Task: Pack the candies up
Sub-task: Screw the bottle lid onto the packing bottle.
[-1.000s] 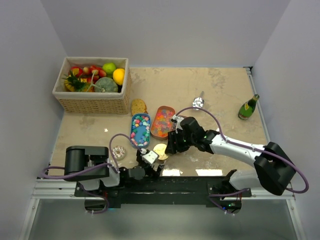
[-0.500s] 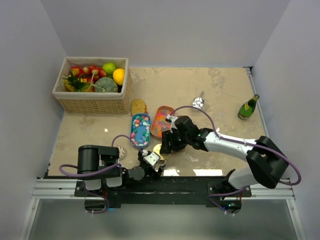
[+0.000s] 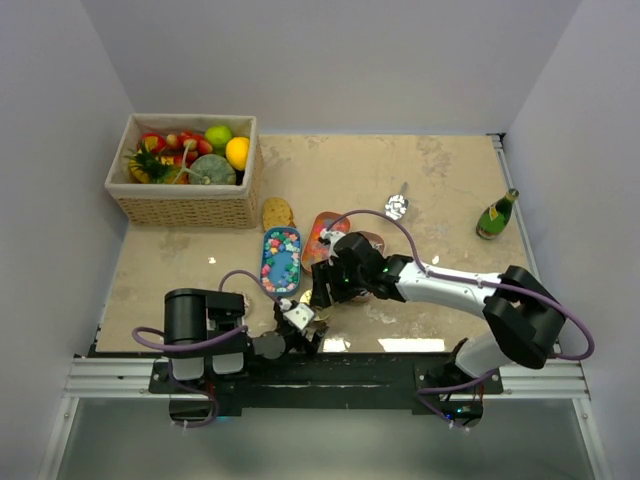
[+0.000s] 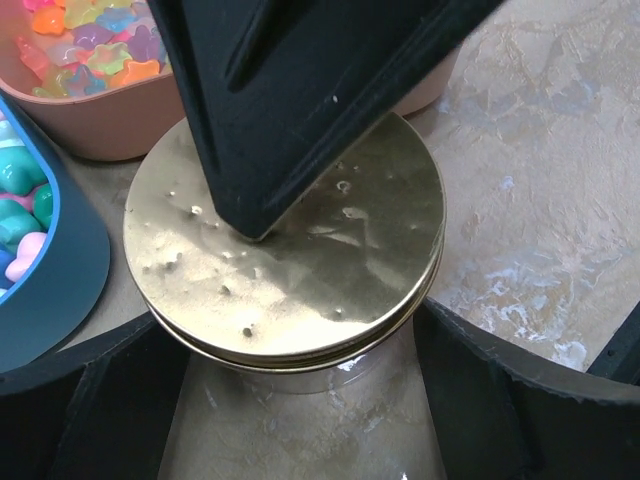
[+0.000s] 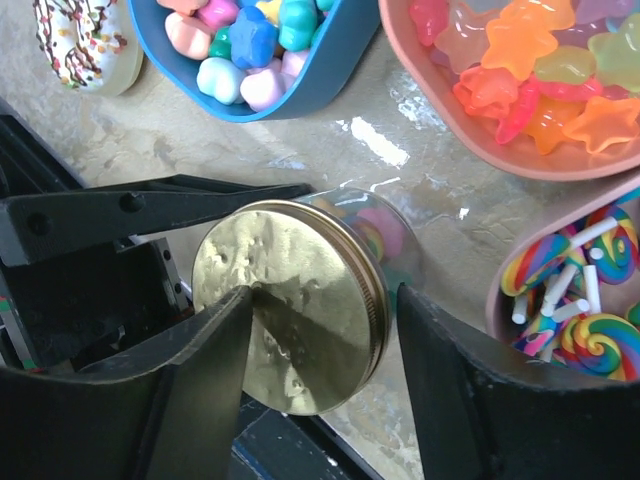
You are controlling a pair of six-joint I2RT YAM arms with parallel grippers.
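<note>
Where the candies are lying: pastel ones (image 5: 240,40) are sitting in the blue tray (image 5: 335,55), orange-red gummies (image 5: 520,60) in the pink tray (image 5: 450,140), and swirled pieces (image 5: 580,335) in a third tray (image 5: 492,300). A few are also showing through the glass of the jar (image 5: 385,240).
Jar: it is sitting just beside the trays at the near side of the bench (image 4: 540,150), with its gold lid (image 4: 340,270) on. Whether it is resting there or being held up, I cannot tell.
Left jaws: they are straddling the glass below the lid and are only starting to close, not yet gripping it.
Right jaws: they are standing spread over the lid. One finger (image 4: 260,120) is resting its tip on the lid's face and the other is hanging just off the rim, so nothing is being pinched.
What is changing: over the last second the right arm (image 3: 440,285) has been swinging from above the trays toward the jar, and it is now covering the jar in the overhead view.
What that is meaning: the lid seems to be the step in hand. Whether it is coming off for more candies or being tightened, I cannot tell.
</note>
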